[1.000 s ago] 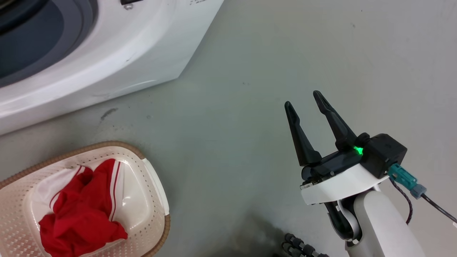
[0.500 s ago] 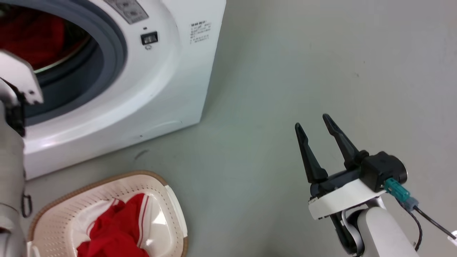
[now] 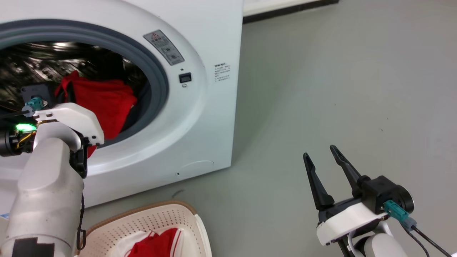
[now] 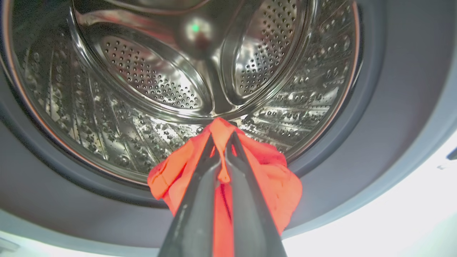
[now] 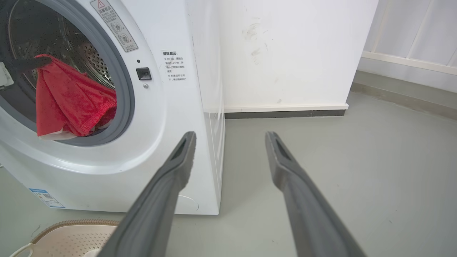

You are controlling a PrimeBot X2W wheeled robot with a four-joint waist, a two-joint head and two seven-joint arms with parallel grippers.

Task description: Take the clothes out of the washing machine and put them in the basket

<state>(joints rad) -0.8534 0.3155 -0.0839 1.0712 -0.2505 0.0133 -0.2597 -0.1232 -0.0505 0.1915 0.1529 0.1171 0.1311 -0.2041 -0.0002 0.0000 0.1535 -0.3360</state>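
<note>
One red garment (image 3: 157,244) lies in the basket (image 3: 153,210). Our left gripper (image 4: 222,138) is clamped on a second garment (image 4: 271,178) at the washing machine (image 3: 217,117) mouth, so we judge its transfer remains. Our right gripper (image 3: 320,151) is spread wide and empty.

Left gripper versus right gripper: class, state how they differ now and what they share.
The left gripper is shut on a red garment; the right gripper is open, empty. Left is at the machine's porthole; right hangs over the floor. Both have two dark fingers.
</note>
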